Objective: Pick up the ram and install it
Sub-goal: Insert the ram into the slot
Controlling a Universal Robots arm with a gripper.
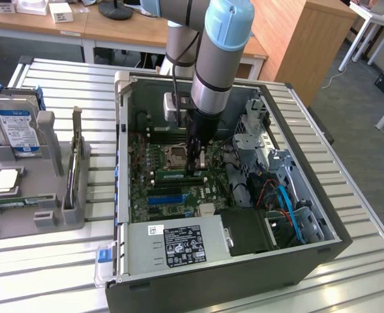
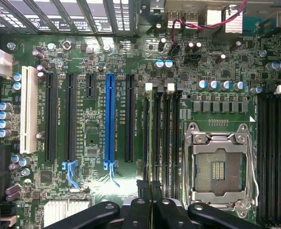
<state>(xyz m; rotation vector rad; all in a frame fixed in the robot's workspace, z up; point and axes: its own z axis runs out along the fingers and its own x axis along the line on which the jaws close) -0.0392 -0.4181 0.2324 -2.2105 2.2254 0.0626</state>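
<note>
The open dark computer case (image 1: 122, 130) holds a green motherboard (image 1: 141, 166). The ram (image 1: 174, 175), a thin green stick with a white label, stands on edge in the memory slots beside the silver processor socket (image 2: 219, 167). The black pincer (image 1: 195, 168) is closed, tips at that stick's end (touching or not, I cannot tell). On the exterior view's left, a grey moulded holder (image 1: 47, 127) carries a blue-labelled silver hard drive (image 1: 15, 127) and a square silver processor (image 1: 4, 180). All sits on a slatted pale desk (image 1: 48, 261); wooden furniture (image 1: 296, 39) stands behind.

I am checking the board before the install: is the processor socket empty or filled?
Empty: the processor socket shows bare contacts inside its metal frame, no chip seated.
</note>
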